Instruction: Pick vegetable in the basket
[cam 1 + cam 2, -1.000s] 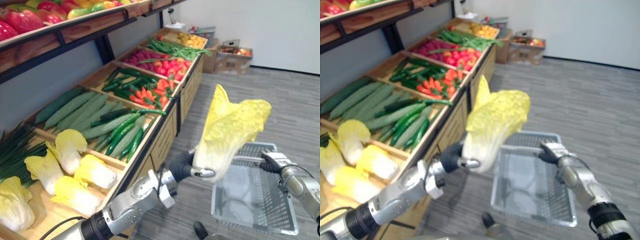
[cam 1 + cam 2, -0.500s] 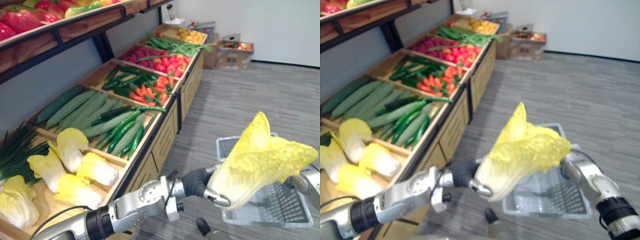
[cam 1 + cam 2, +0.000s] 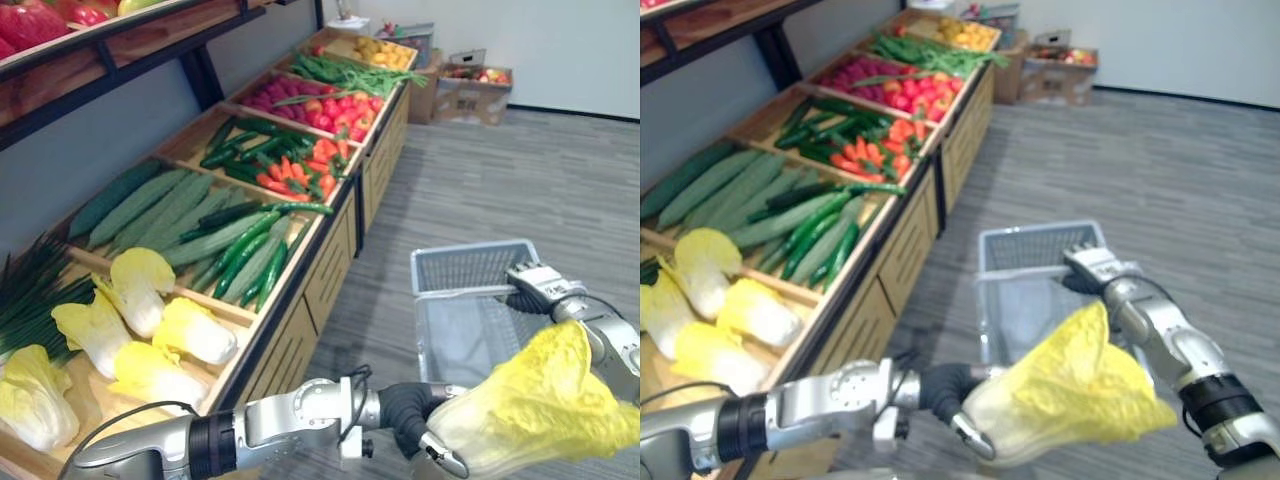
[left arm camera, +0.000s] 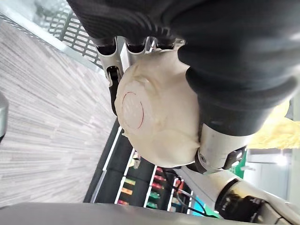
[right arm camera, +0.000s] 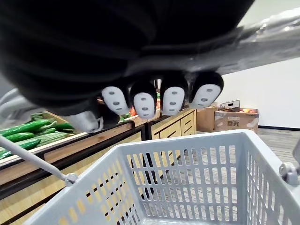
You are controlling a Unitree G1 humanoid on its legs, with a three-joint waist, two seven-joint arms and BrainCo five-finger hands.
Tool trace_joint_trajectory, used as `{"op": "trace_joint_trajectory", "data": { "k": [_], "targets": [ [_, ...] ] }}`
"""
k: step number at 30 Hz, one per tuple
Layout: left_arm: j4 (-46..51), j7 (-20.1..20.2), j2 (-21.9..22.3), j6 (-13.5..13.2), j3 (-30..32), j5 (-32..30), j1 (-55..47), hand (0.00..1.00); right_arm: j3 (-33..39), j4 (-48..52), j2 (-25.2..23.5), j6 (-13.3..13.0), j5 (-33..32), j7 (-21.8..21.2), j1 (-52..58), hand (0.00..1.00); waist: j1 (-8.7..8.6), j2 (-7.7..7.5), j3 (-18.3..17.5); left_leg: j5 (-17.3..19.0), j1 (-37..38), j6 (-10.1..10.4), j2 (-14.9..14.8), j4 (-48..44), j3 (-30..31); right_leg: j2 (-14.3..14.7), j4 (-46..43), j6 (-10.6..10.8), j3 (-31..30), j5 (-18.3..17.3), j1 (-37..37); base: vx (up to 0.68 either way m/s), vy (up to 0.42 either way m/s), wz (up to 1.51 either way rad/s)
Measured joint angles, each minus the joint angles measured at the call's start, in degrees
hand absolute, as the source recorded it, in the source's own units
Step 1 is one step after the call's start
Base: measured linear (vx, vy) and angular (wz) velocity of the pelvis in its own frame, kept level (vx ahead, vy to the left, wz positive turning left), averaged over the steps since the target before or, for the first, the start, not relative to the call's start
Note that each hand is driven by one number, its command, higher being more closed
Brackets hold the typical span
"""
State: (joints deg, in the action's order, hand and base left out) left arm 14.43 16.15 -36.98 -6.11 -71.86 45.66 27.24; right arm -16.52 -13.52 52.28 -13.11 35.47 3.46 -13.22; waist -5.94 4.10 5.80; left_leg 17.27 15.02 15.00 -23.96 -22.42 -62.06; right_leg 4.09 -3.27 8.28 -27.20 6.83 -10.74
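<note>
Yellow napa cabbage [image 3: 540, 405] gripped at its base by left hand [image 3: 412, 420], hanging by the near edge of the grey basket [image 3: 470, 265], not yet inside. Right hand [image 3: 538, 283] clenched round basket handle [image 5: 35, 161]. Risk: an early release drops it outside the rim, or its leaves snag the right arm.

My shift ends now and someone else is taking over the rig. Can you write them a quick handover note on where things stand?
Hands: the left hand is shut on the yellow cabbage, gripping its pale base. The right hand is curled round the handle of the grey basket, holding it beside the produce stand.
Done: the cabbage is off the stand and held low by the basket's near rim.
Left: it is not yet inside. Bring it over the opening, lower it and let go, probably keeping the right hand's hold steady.
</note>
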Motion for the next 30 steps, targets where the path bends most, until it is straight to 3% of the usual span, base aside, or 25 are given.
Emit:
{"op": "trace_joint_trajectory", "data": {
  "k": [12,18,24,30],
  "targets": [
    [-15.2,-2.2,10.7,0.0,-1.8,-11.5,1.8,1.0,0.1,3.9,-3.2,0.5,-2.9,-1.9,-0.7,1.0,-0.27,-0.51,1.1,0.0,-0.4,0.0,0.0,0.0,0.2,0.0,0.0,0.0,0.1,0.0,-0.3,0.0,0.0,0.0],
    [-23.4,-3.3,16.2,0.0,1.5,-16.5,1.7,1.0,0.1,4.1,-3.9,0.6,-4.3,-3.6,-1.7,1.0,-0.71,-0.86,1.3,0.2,-1.8,-0.4,0.2,-0.1,0.8,-0.4,0.3,0.0,0.4,0.0,-1.2,0.0,0.011,0.03],
    [-39.7,-7.6,23.4,0.5,12.7,-27.4,1.8,1.0,0.1,4.1,-5.0,0.6,-4.5,-4.2,-1.9,1.0,-2.03,-1.41,1.8,0.1,-2.6,-0.8,0.9,0.3,2.0,-1.4,1.0,0.1,0.9,0.0,-1.1,0.0,0.027,0.07],
    [-58.6,-13.3,34.8,1.8,29.5,-44.8,4.2,1.0,0.1,3.6,-6.1,0.6,-4.6,-6.5,-2.8,1.0,-3.72,-1.6,4.2,-0.4,-3.8,-2.1,3.6,2.3,4.5,-3.8,2.1,0.6,1.7,0.2,-1.1,-0.02,0.032,0.13]
  ]
}}
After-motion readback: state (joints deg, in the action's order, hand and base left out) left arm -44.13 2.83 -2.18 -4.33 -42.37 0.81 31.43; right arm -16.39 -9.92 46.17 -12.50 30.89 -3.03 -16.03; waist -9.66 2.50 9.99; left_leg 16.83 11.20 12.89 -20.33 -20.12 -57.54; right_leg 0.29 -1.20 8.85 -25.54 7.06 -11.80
